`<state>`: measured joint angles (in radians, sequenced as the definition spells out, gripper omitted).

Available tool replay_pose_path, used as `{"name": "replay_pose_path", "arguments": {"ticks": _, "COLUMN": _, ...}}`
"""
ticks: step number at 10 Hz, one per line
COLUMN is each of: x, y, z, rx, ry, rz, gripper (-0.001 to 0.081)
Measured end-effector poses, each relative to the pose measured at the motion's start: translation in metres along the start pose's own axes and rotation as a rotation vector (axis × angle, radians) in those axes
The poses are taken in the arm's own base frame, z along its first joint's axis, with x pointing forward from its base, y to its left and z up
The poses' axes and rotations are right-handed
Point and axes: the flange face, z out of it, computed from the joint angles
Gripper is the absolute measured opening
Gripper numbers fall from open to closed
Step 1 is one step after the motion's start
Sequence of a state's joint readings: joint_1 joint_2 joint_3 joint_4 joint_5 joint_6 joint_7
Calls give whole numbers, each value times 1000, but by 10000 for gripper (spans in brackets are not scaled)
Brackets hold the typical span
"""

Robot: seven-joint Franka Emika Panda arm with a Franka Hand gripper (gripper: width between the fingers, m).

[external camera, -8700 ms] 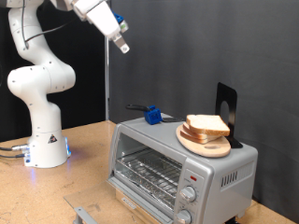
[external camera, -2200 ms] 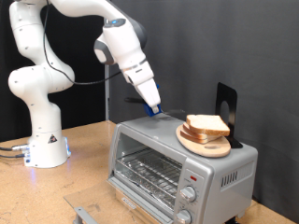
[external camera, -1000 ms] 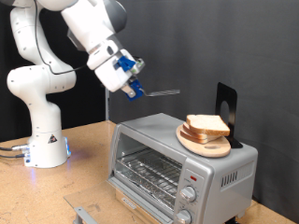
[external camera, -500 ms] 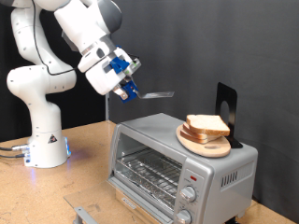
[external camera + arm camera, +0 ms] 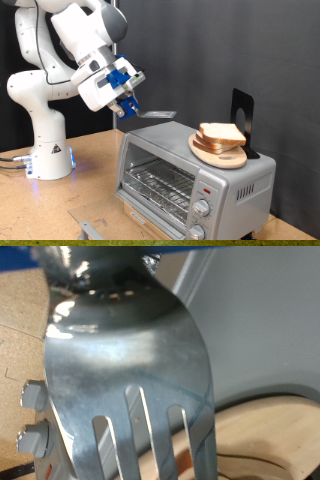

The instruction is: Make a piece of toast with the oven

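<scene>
Steel spatula (image 5: 158,115) sits clenched in the hand (image 5: 127,106) by its blue grip block, long axis level, blade aimed at three o'clock toward the piece of toast (image 5: 222,133) piled atop the oven (image 5: 190,172), well apart.

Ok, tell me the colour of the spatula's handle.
Black handle with a blue block in the gripper, clearest in the exterior view.

A glossy white arm (image 5: 60,50) of rounded segments, blue parts at the gripper (image 5: 126,98), perhaps a glowing base light

Silver-grey oven (image 5: 196,178), pale tan-crusted toast (image 5: 222,133), black-handled spatula (image 5: 150,113).
</scene>
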<state>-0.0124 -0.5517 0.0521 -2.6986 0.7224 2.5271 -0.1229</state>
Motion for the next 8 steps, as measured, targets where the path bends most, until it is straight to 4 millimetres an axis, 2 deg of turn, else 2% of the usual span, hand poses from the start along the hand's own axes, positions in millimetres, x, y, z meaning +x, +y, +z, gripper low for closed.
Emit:
{"name": "replay_pose_path", "arguments": {"ticks": 6, "x": 1, "y": 12, "z": 3, "rx": -17, "ry": -19, "rz": -36, "gripper": 485}}
{"name": "replay_pose_path", "arguments": {"ticks": 8, "x": 0, "y": 10, "z": 5, "rx": -41, "ry": -39, "rz": -54, "gripper": 485}}
